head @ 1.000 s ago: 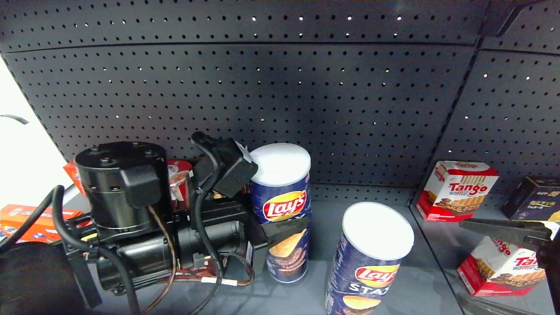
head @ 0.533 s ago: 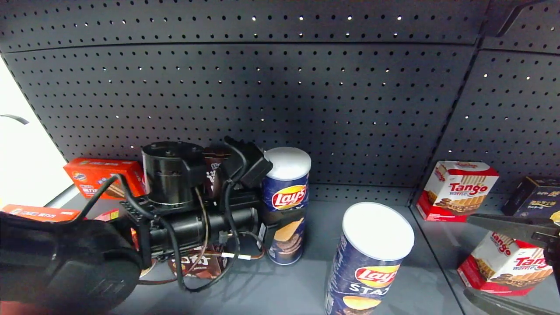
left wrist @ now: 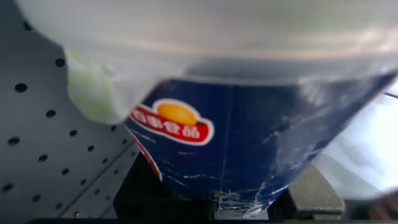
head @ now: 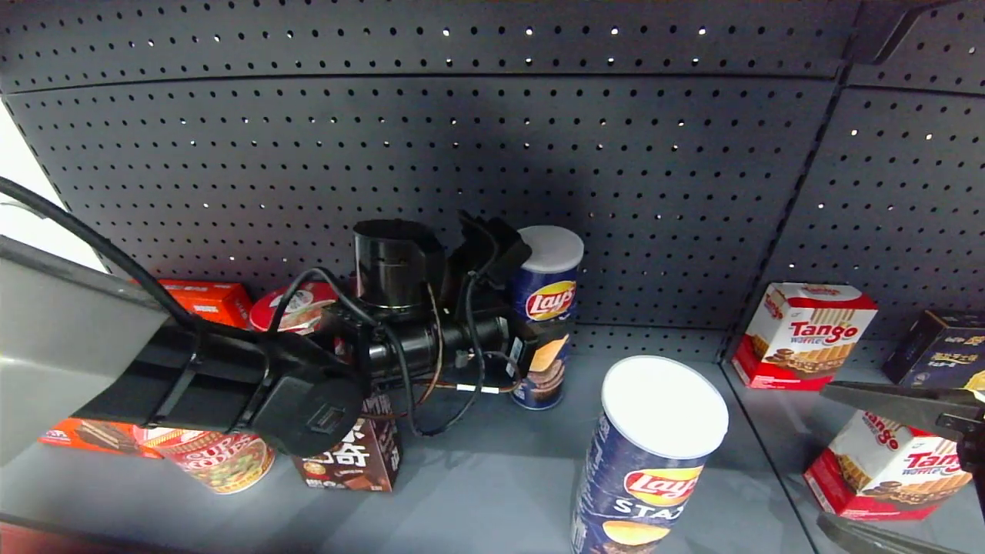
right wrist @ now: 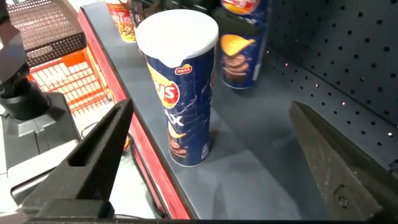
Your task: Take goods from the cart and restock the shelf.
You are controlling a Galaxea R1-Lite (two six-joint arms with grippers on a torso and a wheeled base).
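A blue chips can with a white lid stands upright close to the pegboard back, its base at or just above the grey shelf. My left gripper is shut on its lower half; in the left wrist view the can sits between the dark pads. A second, identical chips can stands free near the shelf's front edge. My right gripper hangs open to the right of that second can, level with it, nothing between its fingers. The held can stands behind.
Wafer boxes and a dark box lie on the right section. On the left are noodle cups, a chocolate box and orange boxes. The orange cart basket stands below the shelf front.
My left arm has stretched out toward the back of the shelf, carrying the held can farther away and to the right. The right gripper and the front can have stayed put.
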